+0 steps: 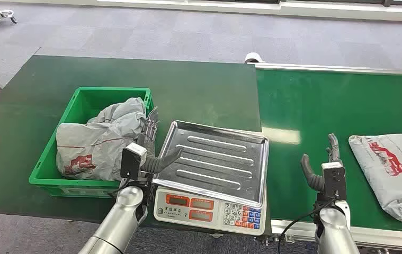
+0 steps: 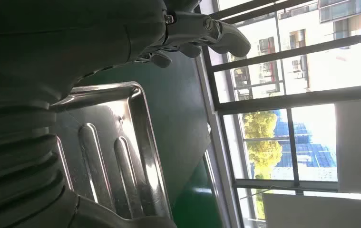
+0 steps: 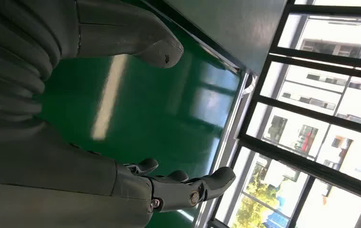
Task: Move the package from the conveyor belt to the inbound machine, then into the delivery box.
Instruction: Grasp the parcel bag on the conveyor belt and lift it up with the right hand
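I see the package [image 1: 392, 172] lying flat on the green conveyor belt [image 1: 320, 111], off to the right of my right hand [image 1: 323, 169] and not touching it. That hand hovers above the belt with fingers [image 3: 188, 187] spread and holding nothing. My left hand [image 1: 148, 153] sits between the green delivery box [image 1: 45, 169], which already holds grey bags [image 1: 98, 137], and the scale's steel tray [image 1: 214, 159]; its fingers are apart and empty too. The package looks like a soft, light poly mailer, slick and floppy, so I judge it will sag. I would take it near its closest edge, pinching through a fold.
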